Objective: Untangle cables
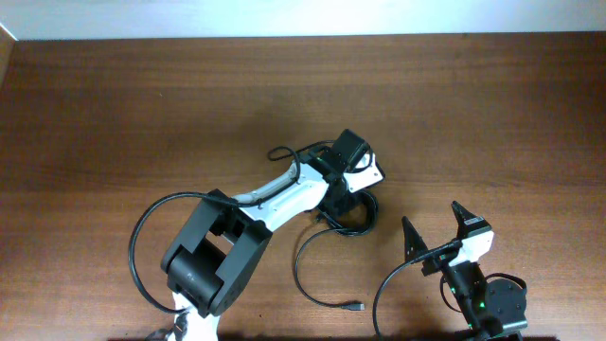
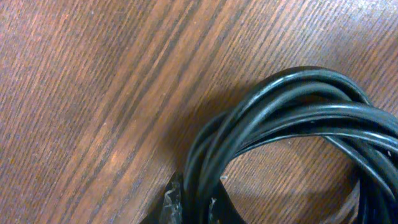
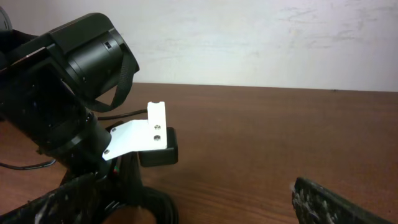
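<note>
The cables lie mid-table as a tight black coil [image 1: 365, 218], with one loose strand [image 1: 300, 275] curving toward the front and ending in a small plug [image 1: 355, 307]. A loop of its own camera cable sticks out behind the left arm. My left gripper [image 1: 339, 197] is down on the coil. In the left wrist view its jaws [image 2: 196, 202] are shut on several strands of the coil [image 2: 298, 112]. My right gripper [image 1: 434, 224] is open and empty, to the right of the coil; in the right wrist view [image 3: 186, 199] it faces the coil's edge [image 3: 163, 208].
The left arm's white and black links [image 1: 284, 194] stretch from its base [image 1: 208, 270] at the front. A thicker black robot cable [image 1: 134, 248] loops out to the left. The right arm's base [image 1: 492, 303] sits at the front right. The wooden table [image 1: 142, 104] meets a white wall behind.
</note>
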Robot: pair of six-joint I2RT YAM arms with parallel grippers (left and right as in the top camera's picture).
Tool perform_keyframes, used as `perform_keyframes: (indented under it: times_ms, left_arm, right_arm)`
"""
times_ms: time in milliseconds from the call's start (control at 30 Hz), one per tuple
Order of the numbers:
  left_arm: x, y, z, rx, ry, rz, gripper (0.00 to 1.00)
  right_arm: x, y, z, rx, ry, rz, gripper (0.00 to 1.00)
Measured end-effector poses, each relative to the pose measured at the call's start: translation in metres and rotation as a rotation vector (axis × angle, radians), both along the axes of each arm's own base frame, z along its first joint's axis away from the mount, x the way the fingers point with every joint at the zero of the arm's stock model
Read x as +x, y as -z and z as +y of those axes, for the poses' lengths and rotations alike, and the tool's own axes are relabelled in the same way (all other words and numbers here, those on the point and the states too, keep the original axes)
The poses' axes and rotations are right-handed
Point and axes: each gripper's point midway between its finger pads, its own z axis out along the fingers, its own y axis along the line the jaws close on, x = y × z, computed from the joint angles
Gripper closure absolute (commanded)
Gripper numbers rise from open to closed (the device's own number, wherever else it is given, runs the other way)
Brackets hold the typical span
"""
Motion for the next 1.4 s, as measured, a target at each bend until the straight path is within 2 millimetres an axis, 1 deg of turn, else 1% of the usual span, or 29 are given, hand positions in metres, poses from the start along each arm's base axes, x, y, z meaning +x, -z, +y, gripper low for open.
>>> perform_keyframes:
  times_ms: [67,133,200,233,267,333,367,433,500,533,600,667,733,767,800,833,867,900,933,967,1000,1067,1100,1167,1200,1233,1267,1333,1400]
  left_arm:
    - [0.004,-0.004,0.004,0.016,-0.045,-0.018,1.00]
    - [0.009,-0.029,0.005,-0.015,-0.094,-0.063,1.00]
    - [0.017,-0.104,0.006,-0.153,-0.196,-0.164,1.00]
    - [0.017,-0.146,0.014,-0.234,-0.264,-0.206,1.00]
    - [0.017,-0.178,0.024,-0.300,-0.321,-0.242,1.00]
    - [0.008,-0.212,0.038,-0.358,-0.376,-0.267,1.00]
    - [0.003,-0.222,0.042,-0.374,-0.385,-0.271,1.00]
    - [-0.016,-0.230,0.055,-0.389,-0.462,-0.215,1.00]
    - [-0.032,-0.223,0.064,-0.394,-0.586,-0.108,1.00]
    - [-0.035,-0.223,0.060,-0.424,-0.612,-0.070,1.00]
    - [-0.046,-0.233,0.052,-0.492,-0.608,-0.010,1.00]
    - [-0.055,-0.249,0.051,-0.549,-0.588,0.002,1.00]
    - [-0.063,-0.261,0.050,-0.608,-0.526,0.047,1.00]
    - [-0.068,-0.265,0.050,-0.647,-0.484,0.099,1.00]
    - [-0.070,-0.270,0.049,-0.682,-0.436,0.133,1.00]
    - [-0.073,-0.274,0.048,-0.710,-0.399,0.161,1.00]
    - [-0.078,-0.277,0.045,-0.735,-0.364,0.188,1.00]
    - [-0.084,-0.281,0.041,-0.755,-0.330,0.217,1.00]
    - [-0.093,-0.280,0.039,-0.762,-0.312,0.265,1.00]
    - [-0.099,-0.278,0.039,-0.758,-0.317,0.307,1.00]
    - [-0.105,-0.275,0.040,-0.746,-0.335,0.348,1.00]
    - [-0.107,-0.276,0.039,-0.754,-0.341,0.370,1.00]
    - [-0.108,-0.276,0.038,-0.756,-0.344,0.377,1.00]
    - [-0.111,-0.280,0.031,-0.770,-0.332,0.384,1.00]
    - [-0.111,-0.286,0.023,-0.795,-0.313,0.377,1.00]
    - [-0.117,-0.294,0.009,-0.824,-0.266,0.369,1.00]
    - [-0.121,-0.294,0.004,-0.821,-0.255,0.372,1.00]
    - [-0.121,-0.294,0.001,-0.819,-0.262,0.352,1.00]
    - [-0.109,-0.291,0.005,-0.806,-0.347,0.321,1.00]
  right_arm:
    - [0.000,0.000,0.000,0.000,0.000,0.000,0.01]
    - [0.000,0.000,0.000,0.000,0.000,0.000,0.01]
    - [0.000,0.000,0.000,0.000,0.000,0.000,0.01]
    - [0.000,0.000,0.000,0.001,0.000,0.000,0.01]
    - [0.000,0.000,0.000,0.001,0.000,0.000,0.01]
    - [0.000,0.000,0.000,0.000,0.000,0.000,0.01]
    - [0.000,0.000,0.000,0.000,0.000,0.000,0.01]
    - [0.000,0.000,0.000,0.000,0.000,0.000,0.01]
    - [0.000,0.000,0.000,0.000,0.000,0.000,0.01]
    - [0.000,0.000,0.000,0.000,0.000,0.000,0.01]
    - [0.000,-0.004,0.000,0.004,0.000,-0.018,0.01]
    - [0.001,-0.017,0.000,0.042,0.001,-0.060,0.01]
    - [0.000,-0.028,0.000,0.172,0.001,-0.057,0.01]
    - [-0.003,-0.040,0.001,0.229,-0.008,-0.046,0.01]
    - [-0.009,-0.064,0.002,0.273,-0.023,-0.069,0.01]
    - [-0.018,-0.081,0.003,0.293,-0.038,-0.048,0.01]
    - [-0.027,-0.084,0.004,0.296,-0.043,0.023,0.01]
    - [-0.039,-0.079,0.005,0.293,-0.045,0.119,0.01]
    - [-0.053,-0.082,0.007,0.292,-0.063,0.176,0.01]
    - [-0.071,-0.094,0.011,0.292,-0.099,0.210,0.01]
    - [-0.089,-0.117,0.016,0.300,-0.153,0.184,0.01]
    - [-0.110,-0.125,0.019,0.314,-0.189,0.219,0.01]
    - [-0.112,-0.126,0.020,0.333,-0.193,0.232,0.01]
    - [-0.111,-0.122,0.027,0.396,-0.224,0.308,0.01]
    - [-0.108,-0.120,0.033,0.413,-0.243,0.356,0.01]
    - [-0.098,-0.118,0.044,0.434,-0.282,0.463,0.01]
    - [-0.093,-0.121,0.051,0.431,-0.309,0.518,0.01]
    - [-0.075,-0.142,0.065,0.391,-0.367,0.636,0.01]
    - [-0.059,-0.150,0.070,0.324,-0.372,0.819,0.01]
